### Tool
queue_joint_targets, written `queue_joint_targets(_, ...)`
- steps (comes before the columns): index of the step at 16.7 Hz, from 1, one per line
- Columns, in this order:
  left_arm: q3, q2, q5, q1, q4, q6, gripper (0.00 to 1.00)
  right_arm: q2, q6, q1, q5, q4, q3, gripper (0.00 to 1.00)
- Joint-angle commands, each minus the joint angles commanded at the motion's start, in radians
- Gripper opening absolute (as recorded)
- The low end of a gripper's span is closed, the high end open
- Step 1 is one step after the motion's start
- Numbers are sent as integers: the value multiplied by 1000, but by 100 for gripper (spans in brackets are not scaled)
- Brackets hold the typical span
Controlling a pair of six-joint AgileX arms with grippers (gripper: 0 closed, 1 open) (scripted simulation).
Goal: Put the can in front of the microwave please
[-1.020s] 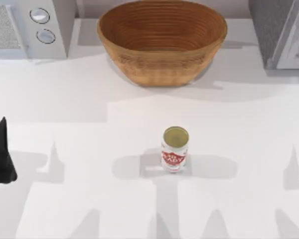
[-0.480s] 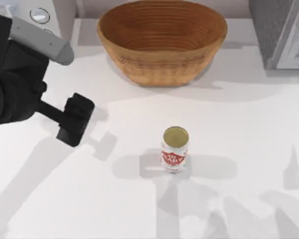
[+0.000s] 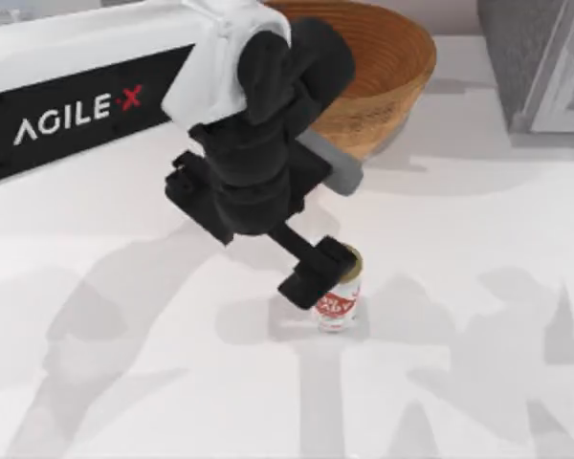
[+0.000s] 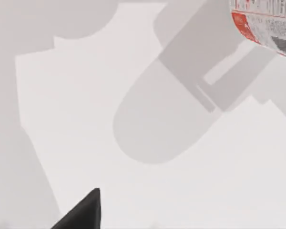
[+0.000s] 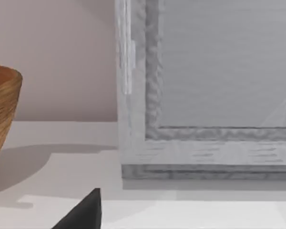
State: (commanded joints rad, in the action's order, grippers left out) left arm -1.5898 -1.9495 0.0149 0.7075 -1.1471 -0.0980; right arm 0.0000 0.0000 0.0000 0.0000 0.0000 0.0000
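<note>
The can (image 3: 338,304), white with a red label, stands upright near the table's middle; its lower edge also appears in the left wrist view (image 4: 264,24). My left arm reaches in from the left, and its gripper (image 3: 316,273) hangs just over the can's left side, covering part of the gold top. A single black fingertip (image 4: 86,210) sits off-centre with only bare table beside it, so the gripper reads as open and holds nothing. The left arm hides the microwave. My right arm is parked off the right side, and its black fingertip (image 5: 86,210) faces the dark grey box.
A wicker basket (image 3: 392,57) stands at the back centre, half covered by the left arm; its side appears as basket (image 5: 2,109). A darker speckled-grey box (image 3: 536,57) with a white-framed door fills the back right corner, close in front of the right wrist as box (image 5: 205,95).
My left arm has swung in from the left edge across the table until its gripper reached the can. The can has not moved.
</note>
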Motion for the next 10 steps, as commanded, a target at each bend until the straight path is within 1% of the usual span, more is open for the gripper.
queue_joint_targets(2, -140, -135, 3, 38, -87, 20, 100, 0, 0, 0, 0, 0, 0, 100)
queue_joint_targets(5, -319, -258, 0, 76, -177, 53, 100, 0, 0, 0, 0, 0, 0, 100)
queue_joint_targets(8, -442, -306, -8, 94, -222, 79, 100, 0, 0, 0, 0, 0, 0, 100)
queue_joint_targets(10, -478, -311, -11, 98, -232, 88, 100, 0, 0, 0, 0, 0, 0, 100)
